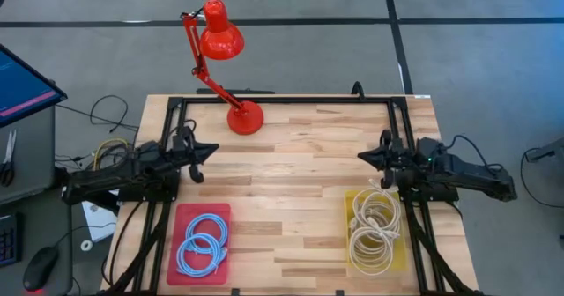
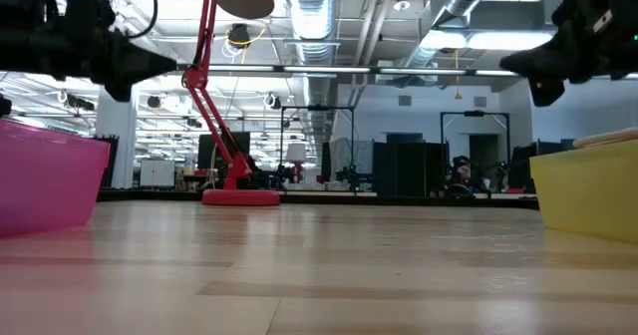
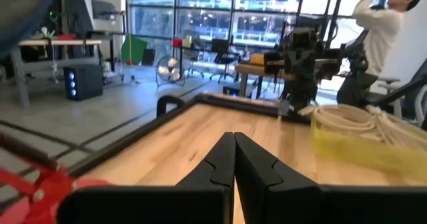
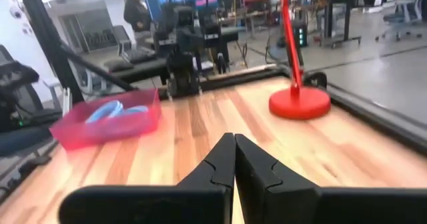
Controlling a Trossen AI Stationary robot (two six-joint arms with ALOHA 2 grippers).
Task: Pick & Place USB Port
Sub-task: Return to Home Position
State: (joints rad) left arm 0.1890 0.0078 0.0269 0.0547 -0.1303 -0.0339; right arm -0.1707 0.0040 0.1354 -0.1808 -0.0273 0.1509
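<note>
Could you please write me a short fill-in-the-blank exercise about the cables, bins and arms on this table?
The light yellow cables lie in the ___ bin.
The red bin holds ___ cables.
The left pincer and the right pincer are both ___.
The desk lamp is coloured ___.
Missing words: yellow; blue; shut; red.

Light yellow charger cables [image 1: 377, 217] lie coiled inside the open yellow bin [image 1: 349, 236].
</note>
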